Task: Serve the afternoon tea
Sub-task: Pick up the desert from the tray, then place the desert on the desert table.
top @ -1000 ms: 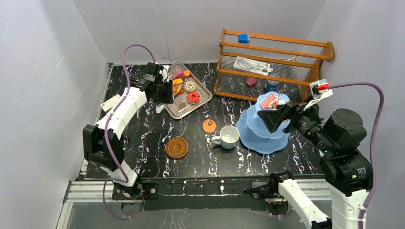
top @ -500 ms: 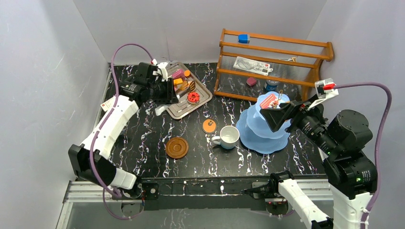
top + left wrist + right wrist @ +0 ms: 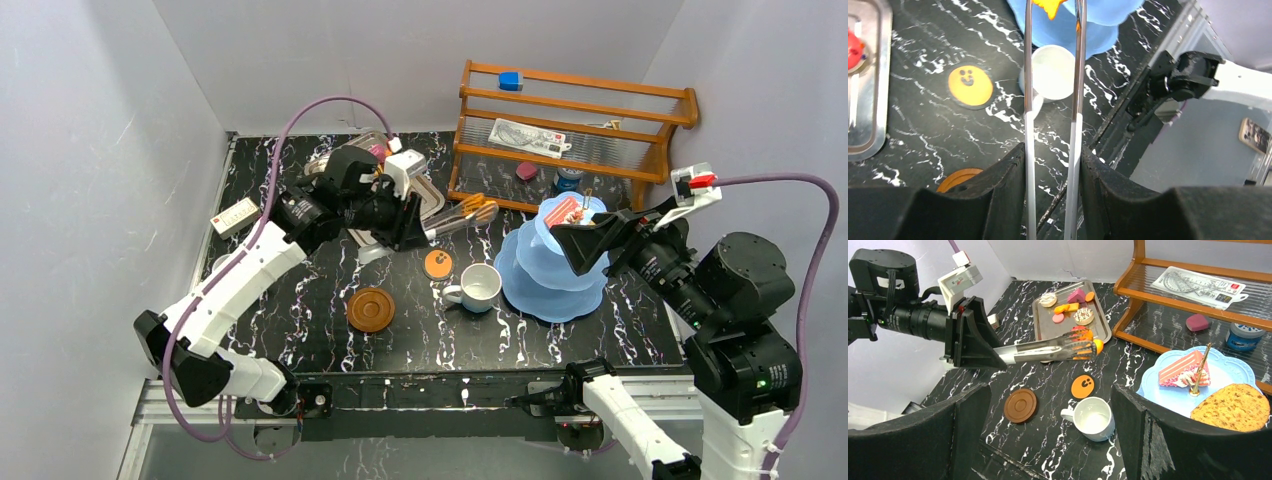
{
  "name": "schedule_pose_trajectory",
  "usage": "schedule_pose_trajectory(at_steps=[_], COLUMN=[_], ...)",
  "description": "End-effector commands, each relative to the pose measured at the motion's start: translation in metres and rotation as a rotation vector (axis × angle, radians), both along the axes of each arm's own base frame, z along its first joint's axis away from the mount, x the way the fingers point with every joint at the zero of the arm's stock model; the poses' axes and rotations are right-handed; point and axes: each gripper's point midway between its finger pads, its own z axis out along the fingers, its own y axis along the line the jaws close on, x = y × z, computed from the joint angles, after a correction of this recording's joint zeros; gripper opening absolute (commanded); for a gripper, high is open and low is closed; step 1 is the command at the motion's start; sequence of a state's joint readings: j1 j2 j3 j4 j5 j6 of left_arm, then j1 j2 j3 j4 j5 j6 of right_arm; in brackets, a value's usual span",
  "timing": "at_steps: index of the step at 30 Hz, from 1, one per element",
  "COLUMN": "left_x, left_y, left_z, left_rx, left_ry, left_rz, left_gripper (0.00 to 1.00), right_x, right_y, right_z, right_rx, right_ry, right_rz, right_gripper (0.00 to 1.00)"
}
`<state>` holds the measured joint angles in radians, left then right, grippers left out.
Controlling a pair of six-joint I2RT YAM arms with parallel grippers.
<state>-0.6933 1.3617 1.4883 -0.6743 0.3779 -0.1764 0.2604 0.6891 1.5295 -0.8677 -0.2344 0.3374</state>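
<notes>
You see the light-blue stand (image 3: 540, 295) upright, with a pink cake slice (image 3: 1178, 374) and a brown cookie (image 3: 1235, 407) on its top tier. Just beside it the white mug (image 3: 480, 287) stands empty. Near the mug an orange smiley biscuit (image 3: 437, 264) lies flat on the counter (image 3: 300, 280), a brown saucer (image 3: 370, 309) farther off.

We log black white-veined tabletop (image 3: 450, 340), light-blue tiered stand (image 3: 540, 280), white mug (image 3: 480, 287), brown saucer (image 3: 370, 309), orange smiley-faced cookie (image 3: 438, 264), silver tongs (image 3: 455, 217)
</notes>
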Motion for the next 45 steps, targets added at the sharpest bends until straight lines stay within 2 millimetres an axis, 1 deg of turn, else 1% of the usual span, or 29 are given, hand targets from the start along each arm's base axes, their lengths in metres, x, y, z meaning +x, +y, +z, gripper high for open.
schedule_pose_trajectory(at_steps=[1,5,10,14,22,26,32,37,45], left_x=[-0.018,-0.031,-0.035,-0.04,-0.044,-0.041,-0.037,-0.029,-0.017], left_y=[-0.025,-0.043,-0.062,-0.079,-0.112,-0.123,-0.136,-0.144,-0.153], left_z=[0.047,0.058,0.061,0.058,0.038,0.033,0.031,0.03,0.023], left_rx=[-0.109,-0.143,-0.14,-0.132,-0.111,-0.097,-0.096,-0.086,-0.059], left_ry=[-0.129,-0.153,-0.185,-0.189,-0.167,-0.179,-0.195,-0.216,-0.247], left_rz=[-0.143,-0.224,-0.285,-0.332,-0.395,-0.4,-0.412,-0.409,-0.408], left_gripper=[0.25,0.25,0.25,0.25,0.25,0.25,0.25,0.25,0.25], right_x=[-0.001,0.0,-0.002,-0.002,-0.003,-0.003,-0.004,-0.004,-0.005], right_y=[-0.004,-0.005,-0.007,-0.008,-0.009,-0.009,-0.007,-0.008,-0.008], right_z=[0.021,0.022,0.024,0.026,0.03,0.03,0.03,0.03,0.029], right_rx=[0.004,-0.001,-0.006,-0.011,-0.01,-0.009,-0.003,-0.004,-0.003], right_ry=[-0.068,-0.07,-0.082,-0.086,-0.097,-0.099,-0.104,-0.105,-0.107], right_rz=[-0.02,-0.024,-0.029,-0.033,-0.038,-0.036,-0.029,-0.031,-0.034], right_gripper=[0.99,0.99,0.99,0.99,0.99,0.99,0.99,0.99,0.99])
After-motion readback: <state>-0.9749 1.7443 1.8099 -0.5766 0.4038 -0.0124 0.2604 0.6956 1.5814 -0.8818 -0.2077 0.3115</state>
